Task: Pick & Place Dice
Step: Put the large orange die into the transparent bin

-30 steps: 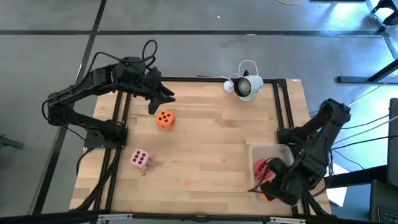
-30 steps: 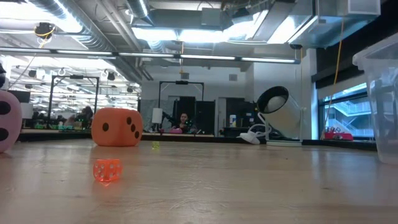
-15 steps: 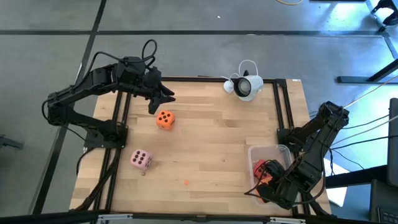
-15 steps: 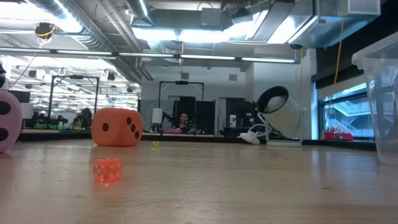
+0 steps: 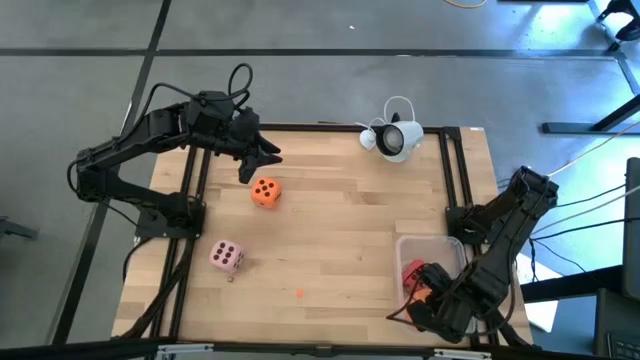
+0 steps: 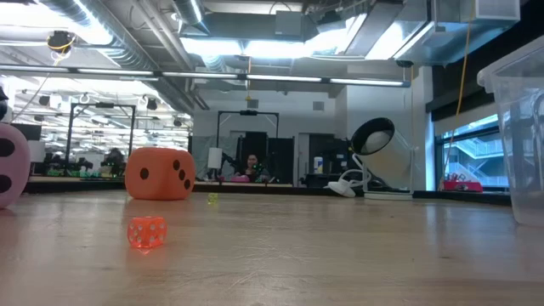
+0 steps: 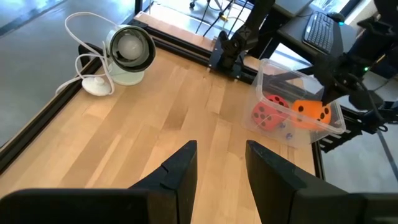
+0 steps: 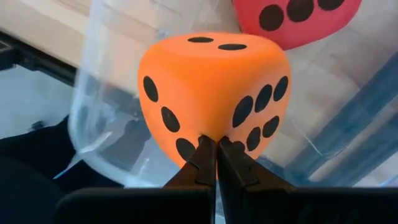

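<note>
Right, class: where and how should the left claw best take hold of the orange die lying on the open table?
Grip the orange die across two opposite side faces, coming straight down from above. It sits flat on the table, alone with free room around it, and the open left claw hangs beside it.

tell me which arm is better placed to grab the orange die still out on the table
Left. The left gripper hangs open just beside the orange die, while the right gripper is across the table at the clear bin.
</note>
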You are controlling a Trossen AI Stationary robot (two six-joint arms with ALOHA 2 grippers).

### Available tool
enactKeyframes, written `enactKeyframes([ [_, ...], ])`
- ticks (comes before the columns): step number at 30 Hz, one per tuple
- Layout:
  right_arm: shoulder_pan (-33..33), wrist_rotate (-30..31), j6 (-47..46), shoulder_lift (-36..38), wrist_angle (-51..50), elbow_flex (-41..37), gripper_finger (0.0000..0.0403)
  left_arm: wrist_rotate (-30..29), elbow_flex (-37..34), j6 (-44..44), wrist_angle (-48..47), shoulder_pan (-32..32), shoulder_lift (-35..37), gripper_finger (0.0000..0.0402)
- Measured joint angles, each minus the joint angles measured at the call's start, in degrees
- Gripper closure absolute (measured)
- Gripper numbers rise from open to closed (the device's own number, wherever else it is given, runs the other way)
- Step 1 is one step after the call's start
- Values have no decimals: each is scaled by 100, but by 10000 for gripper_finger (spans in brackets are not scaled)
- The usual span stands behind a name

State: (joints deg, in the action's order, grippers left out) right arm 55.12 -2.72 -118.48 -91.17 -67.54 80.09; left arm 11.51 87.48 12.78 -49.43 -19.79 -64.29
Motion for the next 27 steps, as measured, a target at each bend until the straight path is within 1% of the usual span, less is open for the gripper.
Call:
enactKeyframes([
  [5, -38, -173, 61, -255, 67, 13, 401, -2, 0, 0, 50, 0, 0, 274],
  [10, -61, 123, 43, -346, 73, 11, 403, -4, 0, -2, 123, 0, 0, 274],
  [13, -66, 296, -45, -346, 68, 7, 385, -4, 0, -2, 123, 0, 0, 274],
  [16, -64, 407, 10, -346, 70, 7, 343, -4, 0, 0, 121, 0, 0, 274],
  [21, -64, 687, 62, -346, 73, 7, 246, 0, 0, -2, 121, 0, 0, 274],
  [24, -66, 700, 64, -346, 73, 7, 187, 0, 0, -2, 121, 0, 0, 274],
  [27, -66, 643, 57, -346, 73, 4, 139, 2, 0, -17, 121, -1, 0, 274],
])
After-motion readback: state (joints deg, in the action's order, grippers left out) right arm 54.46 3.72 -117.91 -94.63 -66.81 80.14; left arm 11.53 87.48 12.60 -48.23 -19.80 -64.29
